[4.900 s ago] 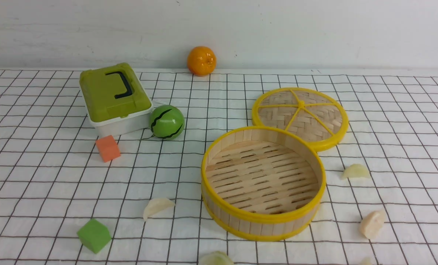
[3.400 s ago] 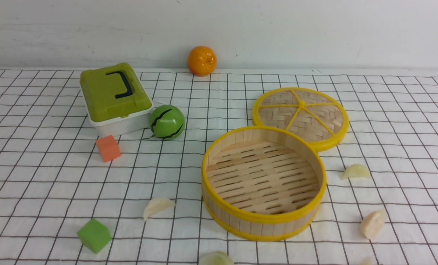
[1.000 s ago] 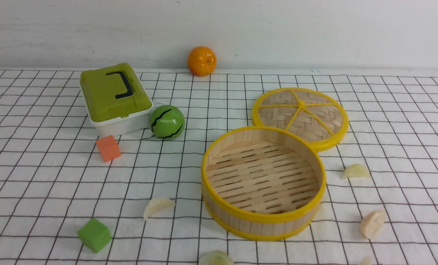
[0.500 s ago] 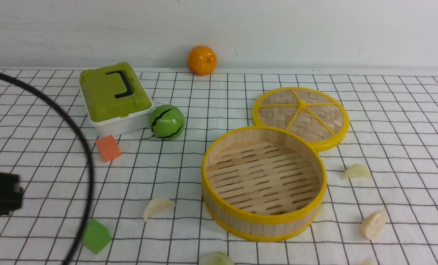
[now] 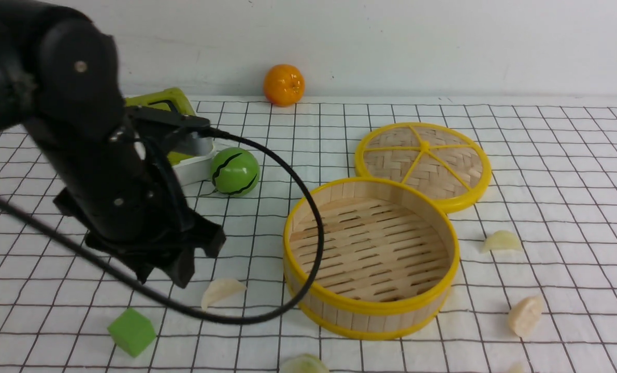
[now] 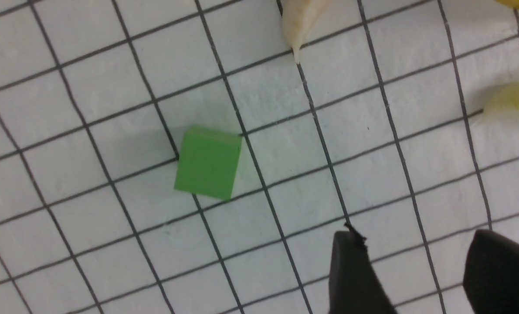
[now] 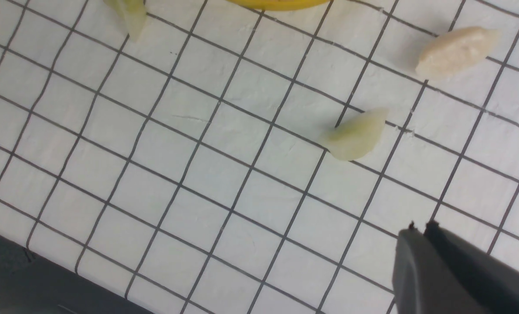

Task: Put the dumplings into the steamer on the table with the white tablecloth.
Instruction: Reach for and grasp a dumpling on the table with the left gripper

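1. Change: my left arm has swung in over the white grid-printed tablecloth [image 5: 443,357] on the table [image 5: 588,155], so the first pick-up is starting.
2. Left end effector [image 6: 416,261]: parted, empty, near a creamy crescent toy dumpling [image 5: 223,291].
3. Right end effector [image 7: 421,231]: clenched, empty.
4. Round yellow-rimmed bamboo steamer [image 5: 362,306]: empty. The other dumplings lie on the cloth around it.

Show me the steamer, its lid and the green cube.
steamer [image 5: 375,190], front view, on the far inner wall.
lid [image 5: 423,167], front view, on the woven middle.
green cube [image 6: 207,162], left wrist view, on its upper face.
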Controlling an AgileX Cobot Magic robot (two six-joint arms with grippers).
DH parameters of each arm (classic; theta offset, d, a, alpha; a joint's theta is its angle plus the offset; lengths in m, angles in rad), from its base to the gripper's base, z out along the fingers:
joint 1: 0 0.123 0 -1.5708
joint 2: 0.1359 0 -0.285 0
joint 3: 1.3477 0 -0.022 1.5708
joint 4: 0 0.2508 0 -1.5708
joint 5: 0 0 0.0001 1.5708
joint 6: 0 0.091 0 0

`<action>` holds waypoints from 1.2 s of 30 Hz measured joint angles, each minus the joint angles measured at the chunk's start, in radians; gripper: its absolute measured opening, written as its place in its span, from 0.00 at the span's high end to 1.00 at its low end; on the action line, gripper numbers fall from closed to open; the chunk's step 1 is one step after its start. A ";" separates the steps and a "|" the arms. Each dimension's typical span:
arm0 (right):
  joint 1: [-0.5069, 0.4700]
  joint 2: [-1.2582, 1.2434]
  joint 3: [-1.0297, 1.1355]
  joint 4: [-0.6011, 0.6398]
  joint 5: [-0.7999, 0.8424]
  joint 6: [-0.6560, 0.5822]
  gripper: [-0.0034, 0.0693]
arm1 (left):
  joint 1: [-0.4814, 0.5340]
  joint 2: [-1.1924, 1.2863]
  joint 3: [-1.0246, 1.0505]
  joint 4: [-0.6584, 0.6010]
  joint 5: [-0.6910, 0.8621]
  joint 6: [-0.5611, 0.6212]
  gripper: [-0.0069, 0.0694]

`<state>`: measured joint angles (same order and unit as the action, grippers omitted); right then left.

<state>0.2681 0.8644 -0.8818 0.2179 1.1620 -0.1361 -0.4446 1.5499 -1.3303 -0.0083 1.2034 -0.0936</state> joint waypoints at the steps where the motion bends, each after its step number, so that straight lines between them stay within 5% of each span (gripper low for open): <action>1: 0.000 -0.006 0.000 0.003 0.001 0.000 0.93 | 0.000 0.048 -0.019 0.003 -0.010 0.011 0.41; 12: 0.000 -0.019 -0.002 0.010 0.003 0.000 0.90 | -0.001 0.280 -0.037 0.008 -0.194 0.193 0.39; 31: 0.000 -0.019 -0.002 0.011 0.002 -0.007 0.87 | -0.001 0.445 -0.039 0.076 -0.368 0.206 0.40; 36: 0.000 -0.019 -0.002 0.011 0.003 -0.007 0.86 | -0.001 0.449 -0.045 0.068 -0.356 0.170 0.56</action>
<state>0.2681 0.8451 -0.8836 0.2286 1.1648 -0.1427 -0.4456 1.9989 -1.3750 0.0601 0.8476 0.0764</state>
